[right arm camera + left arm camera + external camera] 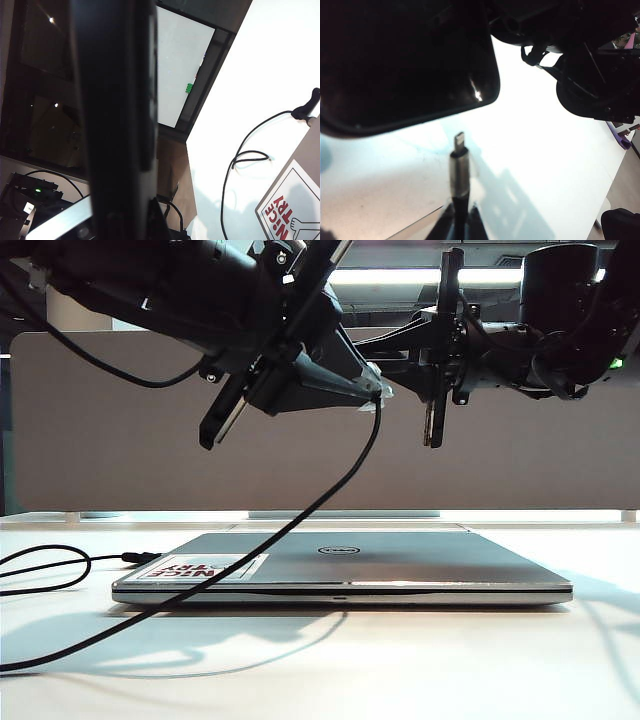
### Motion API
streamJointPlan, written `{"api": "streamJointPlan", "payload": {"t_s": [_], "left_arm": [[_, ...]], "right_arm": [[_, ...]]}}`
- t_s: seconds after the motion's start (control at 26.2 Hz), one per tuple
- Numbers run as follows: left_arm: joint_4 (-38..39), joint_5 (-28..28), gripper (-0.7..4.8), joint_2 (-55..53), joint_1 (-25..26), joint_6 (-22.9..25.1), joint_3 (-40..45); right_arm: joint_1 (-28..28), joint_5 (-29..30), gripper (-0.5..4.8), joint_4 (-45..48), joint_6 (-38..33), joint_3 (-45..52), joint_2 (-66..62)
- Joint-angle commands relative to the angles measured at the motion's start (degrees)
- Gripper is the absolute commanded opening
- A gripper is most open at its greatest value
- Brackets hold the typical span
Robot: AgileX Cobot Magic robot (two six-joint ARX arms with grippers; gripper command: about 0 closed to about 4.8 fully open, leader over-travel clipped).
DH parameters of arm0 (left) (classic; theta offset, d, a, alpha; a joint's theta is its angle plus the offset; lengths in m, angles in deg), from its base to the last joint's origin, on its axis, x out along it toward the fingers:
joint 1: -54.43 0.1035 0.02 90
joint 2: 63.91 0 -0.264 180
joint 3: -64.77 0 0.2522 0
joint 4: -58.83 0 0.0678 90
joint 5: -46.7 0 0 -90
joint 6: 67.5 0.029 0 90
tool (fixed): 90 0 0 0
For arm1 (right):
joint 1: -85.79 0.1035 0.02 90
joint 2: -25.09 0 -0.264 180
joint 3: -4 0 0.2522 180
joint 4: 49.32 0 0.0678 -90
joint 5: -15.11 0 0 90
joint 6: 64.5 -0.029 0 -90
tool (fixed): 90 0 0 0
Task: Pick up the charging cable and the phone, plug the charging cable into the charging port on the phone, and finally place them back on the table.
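My left gripper hangs above the laptop, shut on the charging cable. The cord drops from it in a long arc to the table at the left. In the left wrist view the silvery plug sticks out beyond the fingers and points at the phone, a short gap away. My right gripper is shut on the phone, mostly hidden behind the left gripper in the exterior view. In the right wrist view the phone is a dark slab. The charging port is too dark to make out.
A closed silver laptop with a red-and-white sticker lies mid-table under both grippers. Loose loops of cable lie at the left, with a grey-brown partition behind.
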Motion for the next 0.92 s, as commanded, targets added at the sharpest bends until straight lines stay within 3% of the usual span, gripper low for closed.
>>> {"api": "streamJointPlan", "payload": {"t_s": [0.04,0.92], "left_arm": [[-0.79,-0.07,-0.07,0.15,0.0,0.5,0.02],[-0.44,-0.09,-0.07,0.11,1.42,0.63,0.02]], "right_arm": [[0.09,0.48,-0.01,1.49,0.0,-0.35,0.5],[1.7,0.39,-0.01,2.12,1.09,-0.35,0.48]]}}
